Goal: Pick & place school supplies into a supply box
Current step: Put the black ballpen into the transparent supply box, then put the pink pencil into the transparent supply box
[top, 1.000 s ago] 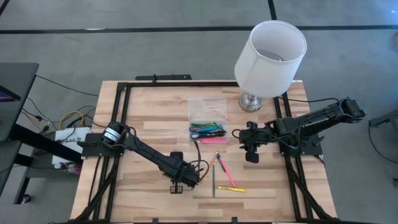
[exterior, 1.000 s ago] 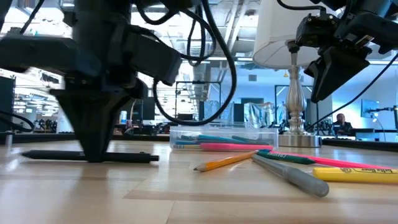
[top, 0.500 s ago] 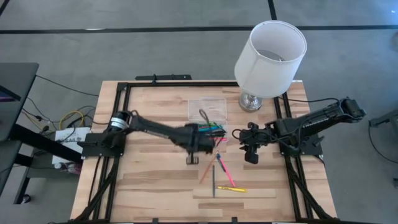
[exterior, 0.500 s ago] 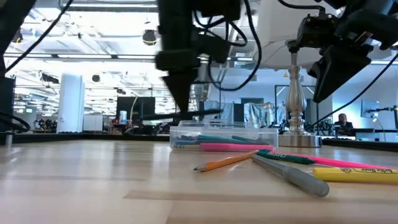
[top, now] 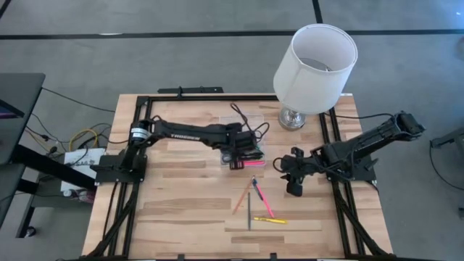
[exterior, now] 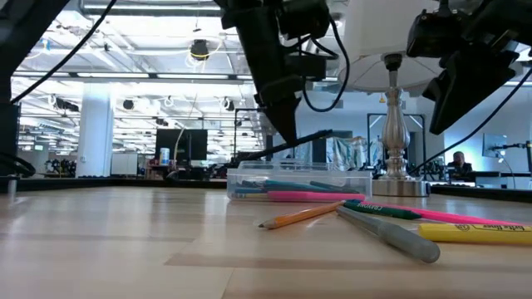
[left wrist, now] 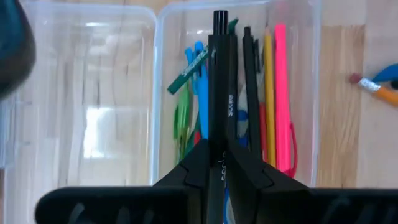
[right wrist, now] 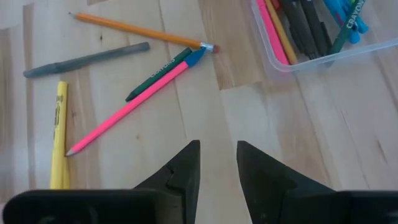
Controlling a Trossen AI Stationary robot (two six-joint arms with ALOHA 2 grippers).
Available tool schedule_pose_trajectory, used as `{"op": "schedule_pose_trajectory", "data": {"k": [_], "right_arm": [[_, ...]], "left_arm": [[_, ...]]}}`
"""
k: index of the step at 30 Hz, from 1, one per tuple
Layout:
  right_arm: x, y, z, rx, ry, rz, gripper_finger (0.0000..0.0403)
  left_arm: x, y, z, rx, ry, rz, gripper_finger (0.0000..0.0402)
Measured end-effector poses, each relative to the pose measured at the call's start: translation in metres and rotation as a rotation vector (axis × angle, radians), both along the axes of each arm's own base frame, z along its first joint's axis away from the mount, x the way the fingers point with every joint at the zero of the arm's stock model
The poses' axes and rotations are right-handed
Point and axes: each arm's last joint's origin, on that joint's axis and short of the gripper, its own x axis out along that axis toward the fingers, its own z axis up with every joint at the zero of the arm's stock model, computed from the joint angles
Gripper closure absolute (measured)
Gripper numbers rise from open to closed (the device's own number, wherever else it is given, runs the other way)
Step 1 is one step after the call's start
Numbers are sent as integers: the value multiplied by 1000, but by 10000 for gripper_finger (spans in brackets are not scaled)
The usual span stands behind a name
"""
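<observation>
Hovering at frame centre over the clear shallow plastic supply box [top: 242, 139], left gripper [left wrist: 219, 163] pinching a slim black pen [left wrist: 221, 74], ready to lower and release; right gripper [right wrist: 217, 165] spread, waiting.

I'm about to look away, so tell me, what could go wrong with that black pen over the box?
The left gripper holds the black pen above the supply box, which is already crowded; released, it may land atop the pink marker and roll out. The box's open lid lies alongside and could catch it instead.
</observation>
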Motion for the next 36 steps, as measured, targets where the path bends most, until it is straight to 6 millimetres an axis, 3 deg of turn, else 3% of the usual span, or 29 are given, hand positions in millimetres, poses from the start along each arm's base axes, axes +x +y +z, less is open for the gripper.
{"op": "schedule_pose_trajectory", "data": {"k": [8,13,19,31,36], "right_arm": [[-1,3,0,-30,-15,-26,305],[-1,2,0,-39,-15,-31,305],[-2,2,0,-37,-11,-38,305],[-2,2,0,-24,-11,-53,305],[-1,3,0,8,-18,-99,305]], "left_arm": [[5,1,-4,-35,-18,-42,375],[8,-1,-24,-70,40,-35,374],[10,-1,-25,-77,16,0,359],[11,-1,-20,-75,16,14,271],[13,-2,1,-84,21,-15,261]]}}
